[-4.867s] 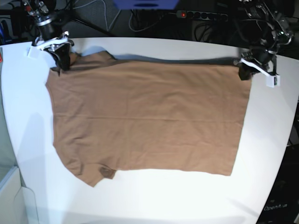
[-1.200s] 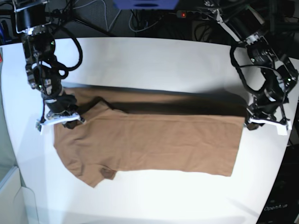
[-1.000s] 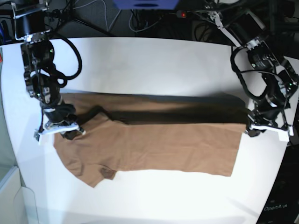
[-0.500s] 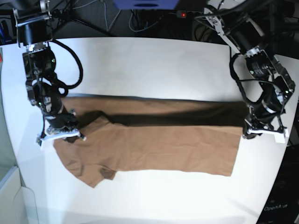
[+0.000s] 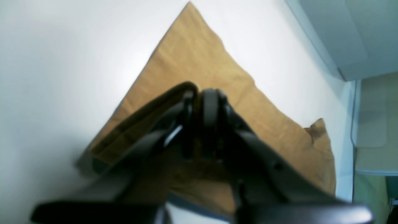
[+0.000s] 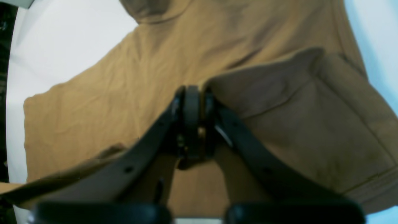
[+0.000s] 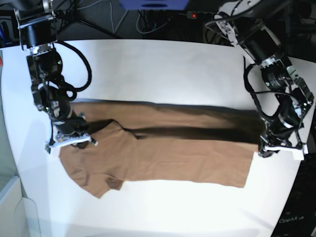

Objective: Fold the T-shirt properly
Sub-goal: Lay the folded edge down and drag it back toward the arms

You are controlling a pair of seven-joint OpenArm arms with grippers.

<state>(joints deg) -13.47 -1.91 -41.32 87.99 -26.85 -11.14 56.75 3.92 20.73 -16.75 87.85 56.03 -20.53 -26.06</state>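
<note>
A: Start at the left of the base view. What is that tool doing?

B: The right tool (image 7: 72, 142) sits at the left edge of the T-shirt (image 7: 168, 153), with its jaws pressed nearly together on a fold of sleeve cloth. Its wrist view shows the tan fabric bunched at the fingertips (image 6: 192, 102). I judge the pinch is thin, so it should travel low and slowly.

A: And the shirt itself?

B: It lies across the middle of the white desk (image 7: 163, 64), its far edge doubled over toward the near hem, with a dark shadowed fold running left to right.

A: The right side of the frame?

B: The left tool (image 7: 279, 148) holds the opposite corner, jaws pinched on the cloth there too. In its own wrist view the fabric (image 5: 192, 62) runs away from the closed tips (image 5: 205, 102).

A: How should the fold be finished?

B: Both tools should probably advance evenly, keeping the carried edge taut and parallel to the near hem, then release together once the edges meet. Uneven travel would skew the fold.

A: Any containers?

B: None that I can make out on the desk.
</note>
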